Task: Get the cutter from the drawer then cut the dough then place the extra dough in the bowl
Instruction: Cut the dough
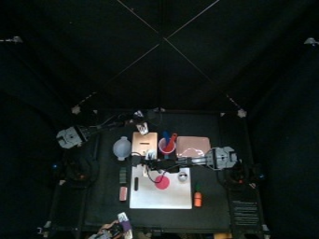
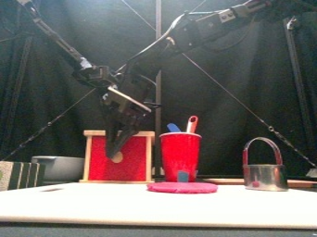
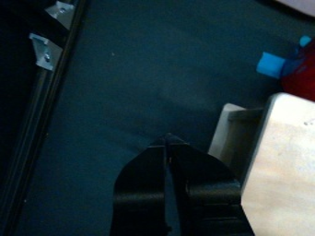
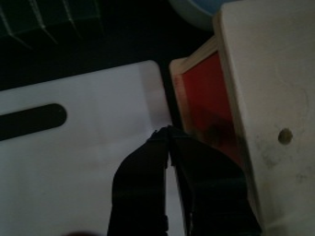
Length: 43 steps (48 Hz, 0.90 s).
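Both pinched closed, empty: left claw (image 3: pixel 169 140), right claw (image 4: pixel 169 135) near red drawer front (image 4: pixel 204 100).

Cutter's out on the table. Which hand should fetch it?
Right, probably: left hand and right hand are both at the wooden box, but the cutter stands far right, on the right hand's own side.

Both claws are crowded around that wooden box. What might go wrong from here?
The left gripper and right gripper both hang shut close to the wooden box, so the arms might bump each other. Pulling away might clip the red cup beside the box and spill its toy knives. The cutter stands apart from the dough; its flat metal handle may slip.
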Tool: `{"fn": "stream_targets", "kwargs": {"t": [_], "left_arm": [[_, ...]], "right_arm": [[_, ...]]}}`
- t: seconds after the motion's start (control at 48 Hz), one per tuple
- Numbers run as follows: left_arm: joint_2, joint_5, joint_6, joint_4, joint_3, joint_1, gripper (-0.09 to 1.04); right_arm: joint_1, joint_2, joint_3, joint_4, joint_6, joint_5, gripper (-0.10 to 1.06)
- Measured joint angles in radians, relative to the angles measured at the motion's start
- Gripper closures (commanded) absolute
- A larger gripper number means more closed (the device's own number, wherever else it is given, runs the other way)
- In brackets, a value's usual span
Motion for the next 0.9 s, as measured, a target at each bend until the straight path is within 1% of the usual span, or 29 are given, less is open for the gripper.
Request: {"fn": "stream_targets", "kwargs": {"t": [0.042, 0.083, 0.104, 0.146, 0.208, 0.292, 0.333, 0.375, 0.396, 0.479, 0.521, 0.562, 0.604, 0.729, 0.896], "left_arm": [[-0.011, -0.017, -0.014, 0.0, -0.002, 0.009, 0.57], [-0.023, -0.038, -0.028, -0.002, -0.002, 0.025, 0.57], [-0.029, -0.049, -0.038, -0.005, 0.0, 0.031, 0.57], [-0.043, -0.072, -0.049, -0.009, 0.0, 0.041, 0.57], [-0.074, -0.115, -0.072, -0.015, 0.014, 0.052, 0.57], [-0.112, -0.172, -0.084, -0.021, 0.044, 0.055, 0.57], [-0.133, -0.202, -0.086, -0.026, 0.063, 0.055, 0.57], [-0.155, -0.236, -0.087, -0.035, 0.083, 0.052, 0.57], [-0.164, -0.255, -0.087, -0.041, 0.094, 0.051, 0.57], [-0.207, -0.327, -0.089, -0.075, 0.146, 0.031, 0.56], [-0.222, -0.354, -0.087, -0.091, 0.167, 0.021, 0.56], [-0.235, -0.38, -0.091, -0.107, 0.192, 0.006, 0.56], [-0.245, -0.402, -0.089, -0.123, 0.212, -0.008, 0.56], [-0.281, -0.48, -0.091, -0.173, 0.27, -0.064, 0.56], [-0.336, -0.614, -0.086, -0.219, 0.331, -0.166, 0.56]], "right_arm": [[0.015, -0.028, 0.006, 0.021, 0.003, 0.0, 0.62], [0.026, -0.06, 0.02, 0.04, -0.006, 0.003, 0.62], [0.029, -0.078, 0.032, 0.049, 0.005, 0.008, 0.62], [0.037, -0.109, 0.054, 0.06, -0.006, 0.015, 0.62], [0.051, -0.166, 0.101, 0.078, 0.003, 0.037, 0.62], [0.052, -0.244, 0.169, 0.095, 0.018, 0.067, 0.62], [0.049, -0.288, 0.21, 0.106, 0.011, 0.086, 0.62], [0.046, -0.325, 0.247, 0.11, 0.02, 0.103, 0.62], [0.046, -0.344, 0.265, 0.115, 0.012, 0.109, 0.62], [0.044, -0.411, 0.341, 0.13, 0.023, 0.132, 0.62], [0.046, -0.439, 0.371, 0.137, 0.012, 0.135, 0.61], [0.046, -0.462, 0.403, 0.147, 0.02, 0.137, 0.6], [0.049, -0.482, 0.43, 0.156, 0.014, 0.138, 0.59], [0.051, -0.531, 0.509, 0.189, 0.008, 0.14, 0.44], [0.06, -0.594, 0.6, 0.206, 0.011, 0.14, 0.18]]}}
